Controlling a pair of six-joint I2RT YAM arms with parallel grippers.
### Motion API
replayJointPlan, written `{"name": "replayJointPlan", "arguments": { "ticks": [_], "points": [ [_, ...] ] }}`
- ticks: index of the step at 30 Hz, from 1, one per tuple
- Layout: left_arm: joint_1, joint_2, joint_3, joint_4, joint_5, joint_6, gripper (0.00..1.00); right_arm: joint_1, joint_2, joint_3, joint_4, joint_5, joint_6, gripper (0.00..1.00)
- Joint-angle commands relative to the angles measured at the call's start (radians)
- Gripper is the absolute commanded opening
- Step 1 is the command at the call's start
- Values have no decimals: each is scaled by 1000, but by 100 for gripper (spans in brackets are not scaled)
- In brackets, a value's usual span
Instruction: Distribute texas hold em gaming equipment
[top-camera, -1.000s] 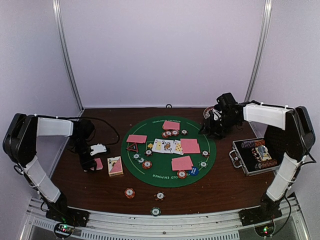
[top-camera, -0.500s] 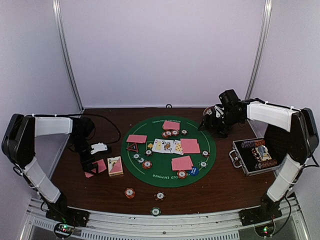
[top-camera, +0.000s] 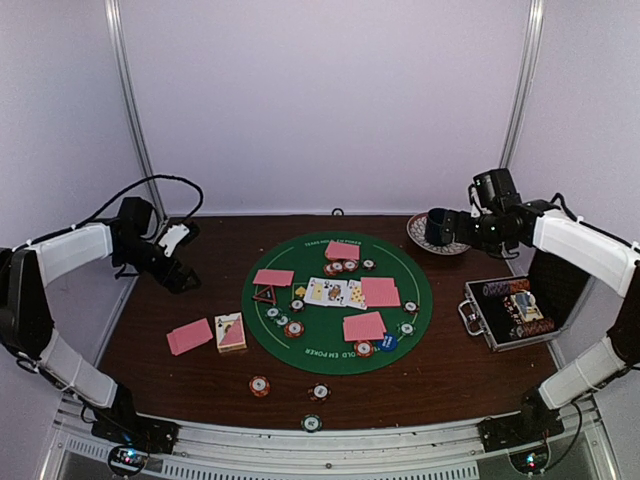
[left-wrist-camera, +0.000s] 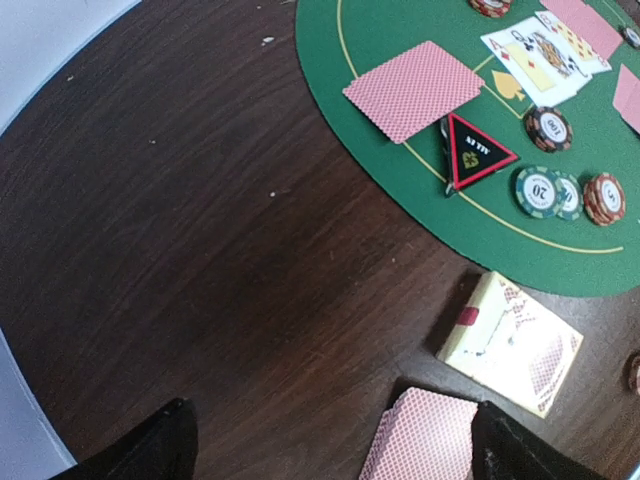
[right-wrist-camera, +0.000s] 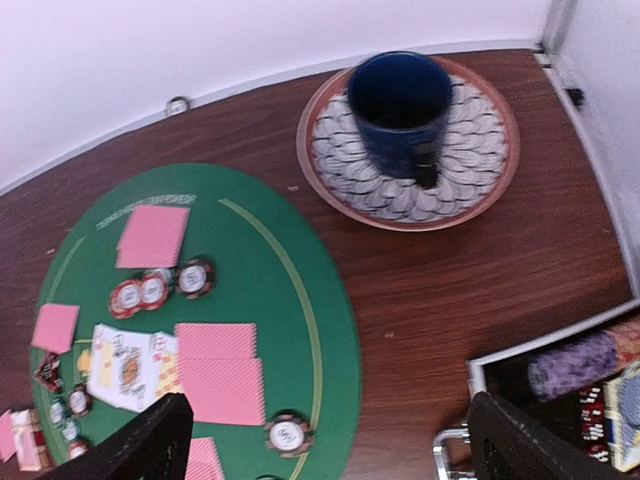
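Pink-backed playing cards (top-camera: 364, 326) lie face down in four places on the round green mat (top-camera: 405, 275): at the far side, the left, right of centre and the near side. A few face-up cards (top-camera: 335, 292) lie at the middle. One more pink set (top-camera: 189, 336) lies off the mat on the dark wooden table (top-camera: 450, 380), just left of a card box (top-camera: 231, 332) that sits beside the mat's left edge.

The red-black triangle marker (left-wrist-camera: 478, 152) lies at the mat's left rim, just below the left cards. Striped-edge poker chips (left-wrist-camera: 540, 190) in green, dark and orange-red sit close by it. Other chips sit by the far cards, by the near cards and at the right rim, and a blue disc (top-camera: 388, 342) lies beside the near cards. Three loose chips (top-camera: 260, 385) lie well apart on the wood toward the front edge.

The left gripper (left-wrist-camera: 332, 415) hangs above the table's far left part, away from the mat. Its fingers are spread wide with nothing between them. The right gripper (right-wrist-camera: 330, 400) is raised near the far right corner, its fingers also spread wide and empty.

Beyond the right gripper a dark blue cup (right-wrist-camera: 400, 105) stands upright on a patterned saucer (right-wrist-camera: 480, 180). A metal-edged black case (top-camera: 515, 310) lies open by the right edge with rows of chips inside.
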Motion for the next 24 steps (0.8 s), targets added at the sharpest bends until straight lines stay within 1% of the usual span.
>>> {"name": "replayJointPlan", "arguments": {
  "ticks": [1, 4, 6, 8, 10, 15, 18, 20, 22, 24],
  "points": [
    [50, -31, -138, 343, 101, -196, 98, -26, -66, -186, 248, 346, -113, 100],
    [67, -28, -225, 492, 81, -231, 98, -27, -97, -331, 466, 520, -200, 100],
    [88, -25, -281, 605, 40, -236, 98, -33, -90, -410, 622, 588, -277, 100],
    [92, -16, -327, 718, -2, -254, 97, -47, -65, -458, 703, 681, -325, 99],
    [95, 0, -361, 807, -8, -273, 98, -80, -41, -495, 779, 720, -359, 99],
    [95, 55, -423, 965, 12, -334, 98, -168, -15, -645, 1027, 668, -405, 99],
    [95, 81, -467, 1082, 37, -343, 98, -186, -4, -741, 1208, 612, -418, 100],
    [95, 109, -460, 1090, 33, -346, 98, -188, 15, -800, 1353, 568, -430, 100],
    [95, 114, -447, 1069, 20, -346, 97, -189, 44, -822, 1415, 530, -432, 99],
    [95, 106, -464, 1091, 10, -355, 98, -191, 66, -822, 1453, 472, -469, 99]
  ]
}}
